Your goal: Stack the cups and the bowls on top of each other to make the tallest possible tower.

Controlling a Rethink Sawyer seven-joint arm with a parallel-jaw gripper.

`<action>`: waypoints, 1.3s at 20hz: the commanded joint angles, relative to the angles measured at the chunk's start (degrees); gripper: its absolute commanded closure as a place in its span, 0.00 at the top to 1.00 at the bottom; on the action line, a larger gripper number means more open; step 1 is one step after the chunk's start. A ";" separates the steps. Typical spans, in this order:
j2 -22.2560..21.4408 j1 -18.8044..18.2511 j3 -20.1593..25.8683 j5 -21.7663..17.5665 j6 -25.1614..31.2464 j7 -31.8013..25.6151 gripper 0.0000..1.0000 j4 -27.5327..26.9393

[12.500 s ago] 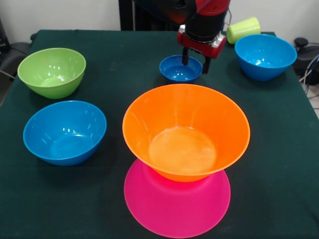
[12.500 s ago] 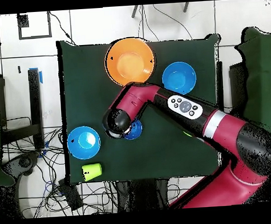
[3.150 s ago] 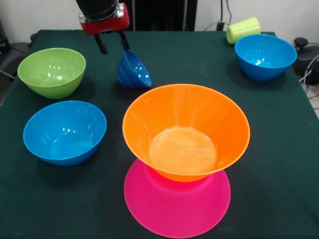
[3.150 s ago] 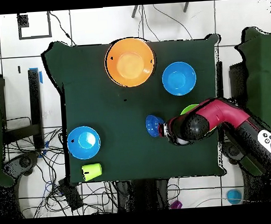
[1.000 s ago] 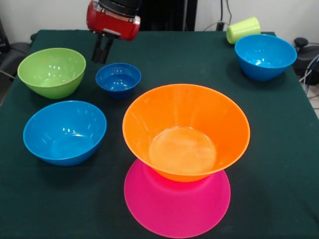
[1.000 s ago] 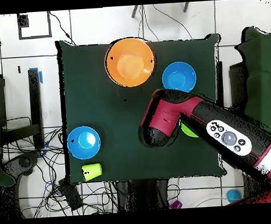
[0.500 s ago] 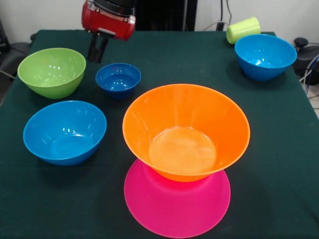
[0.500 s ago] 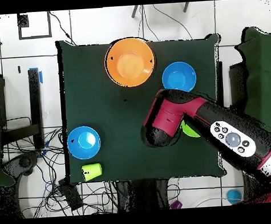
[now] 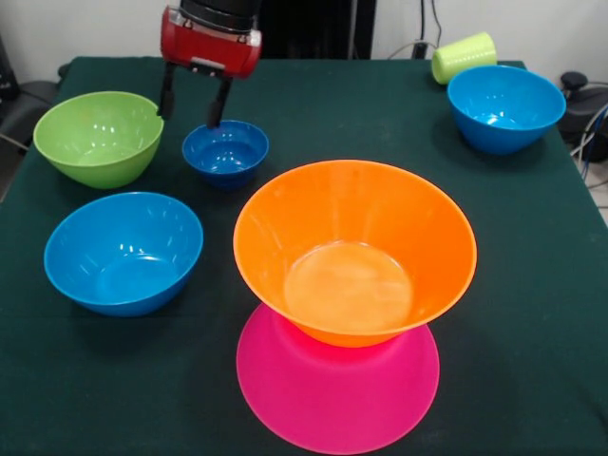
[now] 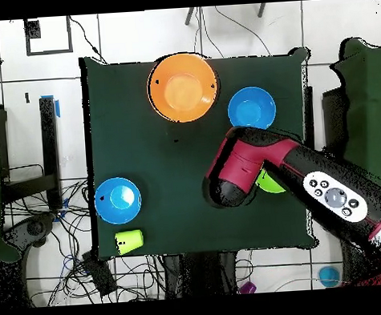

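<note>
Front view: gripper (image 9: 191,105) above table (image 9: 313,104), fingers (image 9: 218,103) spread apart, grasping nothing. Small dark-blue bowl (image 9: 225,152) upright just below one finger; green bowl (image 9: 98,136) beside the other. Orange bowl (image 9: 354,250) seated on upturned pink bowl (image 9: 337,389), well clear of fingers.

Overhead view: arm (image 10: 283,174) covering gripper and dark-blue bowl; yellow-green cup (image 10: 129,241) lying near table edge.

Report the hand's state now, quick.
Hand: open, holding nothing, fingers spread above the table between the green bowl and the small dark-blue bowl.
</note>
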 commanded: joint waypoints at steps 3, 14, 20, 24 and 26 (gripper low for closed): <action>7.75 -1.91 -5.11 7.67 -6.46 -0.97 1.00 0.66; 8.49 -2.38 -5.90 9.29 -8.30 -2.64 1.00 1.47; 8.25 -2.32 -6.52 9.41 -7.90 -0.07 1.00 1.83; 9.09 -3.29 -8.62 9.63 -7.36 14.18 1.00 1.51; 9.33 -3.22 -8.93 9.23 -7.86 13.96 1.00 1.79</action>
